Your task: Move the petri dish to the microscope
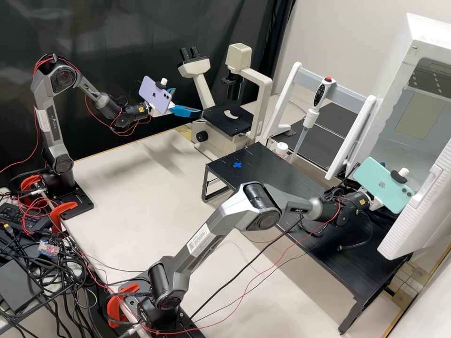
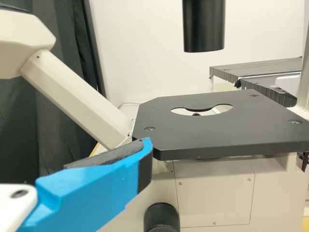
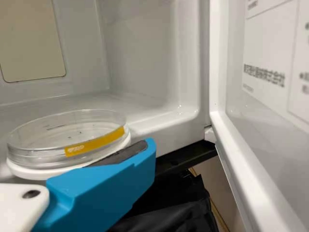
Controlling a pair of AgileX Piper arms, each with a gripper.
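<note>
From where I stand, the task is still early on. The petri dish, lidded and marked with a strip of yellow tape, sits level on a round white holder inside the white cabinet, whose door stands open. The right gripper is in there with it, its blue finger low and close beside the holder, the dark pad turned toward the dish. I take the gripper to be shut; whether it has a hold on anything, or the pad brushes the holder, I cannot tell.

Over on the other side, the left gripper hangs near the microscope, its fingers well apart and nothing between them, close to the edge of the black stage.

So the reaching-in is done, and all the carrying is left: lifting the dish off the holder, bringing it out past the door and setting it over the round opening of the stage. The blue cross on the low black table looks to me like a likely halfway spot, where one arm could leave the dish for the other.
</note>
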